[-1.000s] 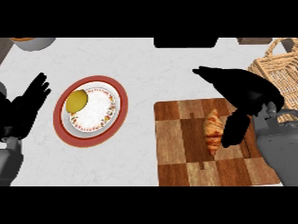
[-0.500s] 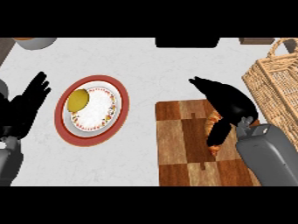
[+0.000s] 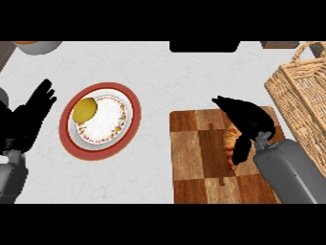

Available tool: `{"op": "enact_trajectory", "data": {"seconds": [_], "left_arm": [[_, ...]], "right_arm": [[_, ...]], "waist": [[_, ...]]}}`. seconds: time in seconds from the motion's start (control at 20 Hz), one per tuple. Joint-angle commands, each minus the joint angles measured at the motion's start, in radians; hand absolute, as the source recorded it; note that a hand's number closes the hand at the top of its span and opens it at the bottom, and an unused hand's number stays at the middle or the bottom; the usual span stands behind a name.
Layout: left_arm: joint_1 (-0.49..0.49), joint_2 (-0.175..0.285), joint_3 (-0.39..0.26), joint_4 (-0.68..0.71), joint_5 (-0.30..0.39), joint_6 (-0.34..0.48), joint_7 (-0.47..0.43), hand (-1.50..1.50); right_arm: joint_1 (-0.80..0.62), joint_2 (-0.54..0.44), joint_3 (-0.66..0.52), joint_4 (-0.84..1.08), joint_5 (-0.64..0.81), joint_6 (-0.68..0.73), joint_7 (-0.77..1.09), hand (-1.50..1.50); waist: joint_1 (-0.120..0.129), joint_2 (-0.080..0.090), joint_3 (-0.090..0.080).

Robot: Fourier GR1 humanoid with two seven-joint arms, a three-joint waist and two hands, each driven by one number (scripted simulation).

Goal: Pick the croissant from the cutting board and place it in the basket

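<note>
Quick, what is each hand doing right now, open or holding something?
Left hand: open, holding nothing.
Right hand: over the croissant on the cutting board; grip cannot be told.

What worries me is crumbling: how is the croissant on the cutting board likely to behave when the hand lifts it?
The croissant looks golden-brown and baked, so probably light for its size and apt to crumble if squeezed. It lies flat on the cutting board, so rolling seems unlikely. The right hand hides most of it.
</note>
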Motion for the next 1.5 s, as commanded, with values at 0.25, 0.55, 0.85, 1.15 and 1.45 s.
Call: {"op": "enact_trajectory", "data": {"seconds": [0.25,0.55,0.85,1.15,1.45], "left_arm": [[0.044,-0.045,0.039,-0.022,-0.028,-0.042,0.005,0.0],[0.056,-0.069,0.042,-0.059,-0.073,-0.027,0.0,0.0],[-0.011,-0.121,0.026,-0.012,-0.13,-0.011,0.017,0.0],[0.023,-0.081,0.092,-0.016,-0.097,-0.082,0.011,0.0],[0.025,-0.094,0.106,-0.019,-0.121,-0.081,-0.009,0.0]], "right_arm": [[0.075,0.003,-0.025,0.022,0.099,-0.017,-0.107,-1.5],[0.064,-0.041,-0.13,0.019,0.026,0.069,-0.222,-1.5],[0.073,0.023,-0.104,-0.019,0.082,0.102,-0.188,-1.5],[0.11,-0.002,-0.116,-0.102,0.142,0.135,-0.16,-1.5],[0.189,0.023,-0.052,-0.035,0.253,0.013,-0.211,-1.5]], "waist": [[-0.002,-0.001,0.0],[-0.001,-0.001,0.0],[-0.004,-0.001,0.0],[-0.002,-0.001,0.0],[-0.003,-0.001,0.0]]}}
